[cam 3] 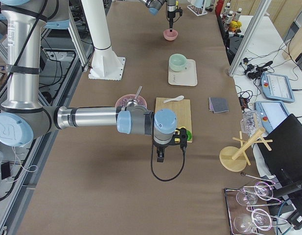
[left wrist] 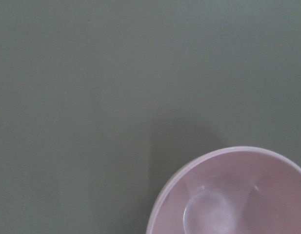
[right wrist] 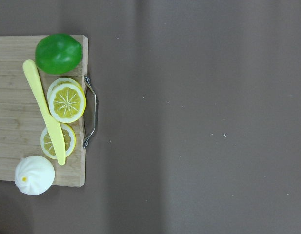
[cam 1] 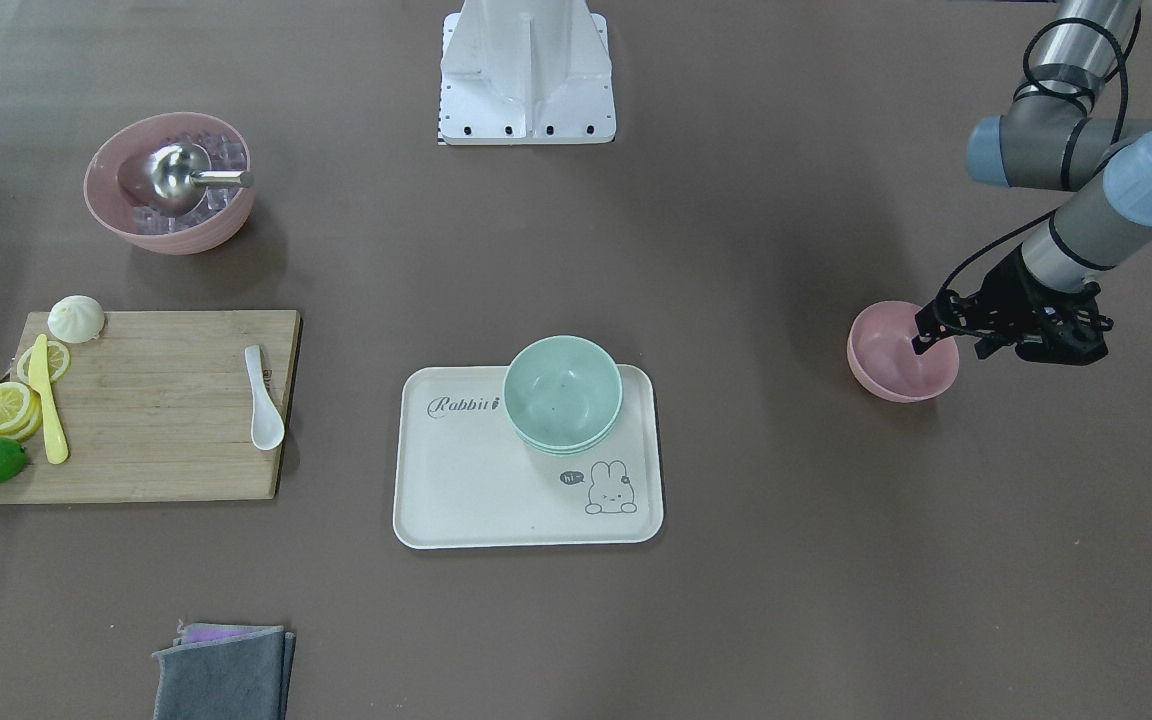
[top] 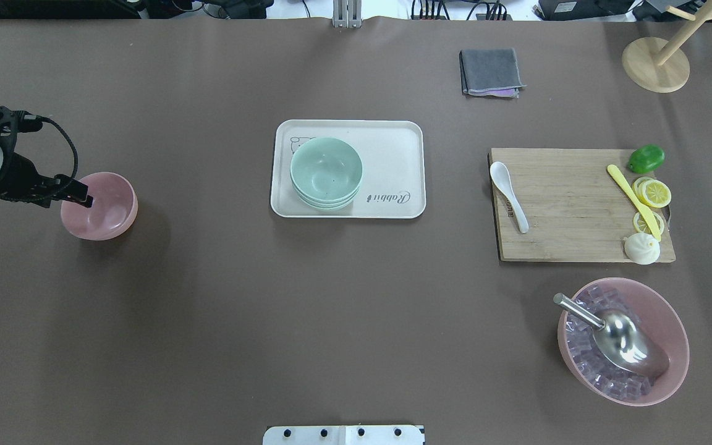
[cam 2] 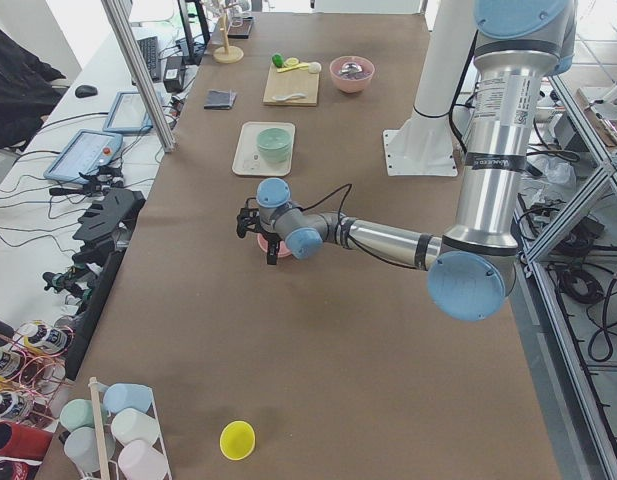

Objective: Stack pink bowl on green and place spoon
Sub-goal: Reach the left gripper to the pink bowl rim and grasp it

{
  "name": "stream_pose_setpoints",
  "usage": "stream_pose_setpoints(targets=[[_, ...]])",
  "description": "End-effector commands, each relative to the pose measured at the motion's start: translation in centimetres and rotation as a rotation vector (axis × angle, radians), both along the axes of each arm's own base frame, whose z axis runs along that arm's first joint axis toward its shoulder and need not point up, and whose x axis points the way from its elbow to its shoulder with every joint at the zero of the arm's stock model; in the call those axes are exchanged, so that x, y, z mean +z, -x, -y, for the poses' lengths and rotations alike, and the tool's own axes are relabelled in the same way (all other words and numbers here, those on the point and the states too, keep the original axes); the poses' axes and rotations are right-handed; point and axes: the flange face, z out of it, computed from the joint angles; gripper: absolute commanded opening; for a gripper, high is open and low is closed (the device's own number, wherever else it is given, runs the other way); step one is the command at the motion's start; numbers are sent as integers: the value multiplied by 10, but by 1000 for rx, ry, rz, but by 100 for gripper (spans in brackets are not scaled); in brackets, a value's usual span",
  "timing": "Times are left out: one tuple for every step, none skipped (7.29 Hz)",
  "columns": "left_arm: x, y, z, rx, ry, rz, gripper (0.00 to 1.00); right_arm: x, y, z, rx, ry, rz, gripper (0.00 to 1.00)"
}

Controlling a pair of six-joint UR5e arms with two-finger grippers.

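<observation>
One pink bowl (top: 105,210) sat near the bench's left edge. Left jaws were at its outer rim, one tip over the bowl's inside; they were spread wide; whether starting to close could not be told. Right jaws hung past the cutting board (top: 572,210), toward the right edge; state unclear. Green stack (top: 326,170) sat on the tray (top: 393,142) mid-bench, spoon (top: 508,194) on the board. Risk: a one-sided rim pinch might tip or drop the bowl in transit.

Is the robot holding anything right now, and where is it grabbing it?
The left tool is at the rim of the pink bowl, one finger inside; it's not squeezing yet. The right tool carries nothing visible.
</observation>
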Motion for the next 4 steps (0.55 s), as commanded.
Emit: stream_pose_setpoints(targets=[[1,-2,-2,11,6,-5,49,0,1,0,-2,-1,0,100],[1,-2,-5,23,14,-14,21,0,3,0,-6,0,0,100],[10,2,-10,24,28,-6,0,1,3,0,-8,2,-1,100],[9,4,-11,23,28,-8,0,1,4,0,-10,2,0,100]])
